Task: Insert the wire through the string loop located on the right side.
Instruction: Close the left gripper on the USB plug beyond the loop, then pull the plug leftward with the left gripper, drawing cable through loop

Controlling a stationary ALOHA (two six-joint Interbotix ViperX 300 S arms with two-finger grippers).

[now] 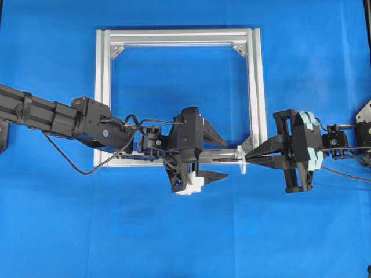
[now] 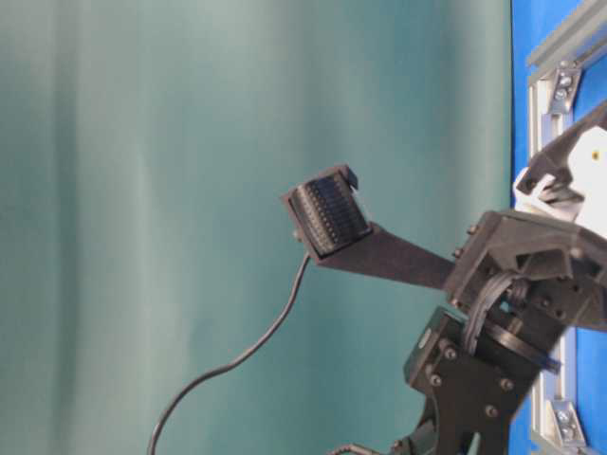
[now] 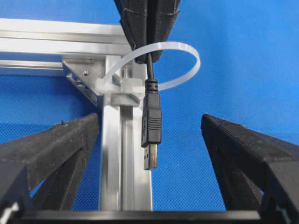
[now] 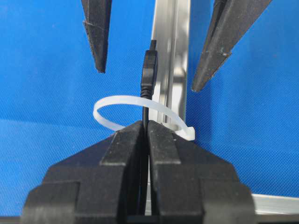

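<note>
Right gripper (image 4: 145,133) has its jaws pressed together on the wire (image 4: 145,112), pinching the thin black cable just behind the plug. In the right wrist view the plug (image 4: 149,74) sticks out toward twelve o'clock, through the string loop (image 4: 117,105), that whitish ring arching from nine round to four o'clock over the fingertips. The left wrist view confirms it: the plug (image 3: 152,126) hangs down past the string loop (image 3: 187,56) at six o'clock, metal tip bare, alongside the silver frame (image 3: 112,154). The left gripper (image 3: 152,140) sits with jaws wide apart, one finger (image 3: 51,149) at eight o'clock, the other at four, the plug between them and touching neither. From overhead, the left gripper (image 1: 223,156) and right gripper (image 1: 250,155) meet at the silver frame (image 1: 179,37)'s lower right corner, around five o'clock of the square; the loop there is a pale smudge, hard to make out. Blue table (image 1: 319,69) all around.
</note>
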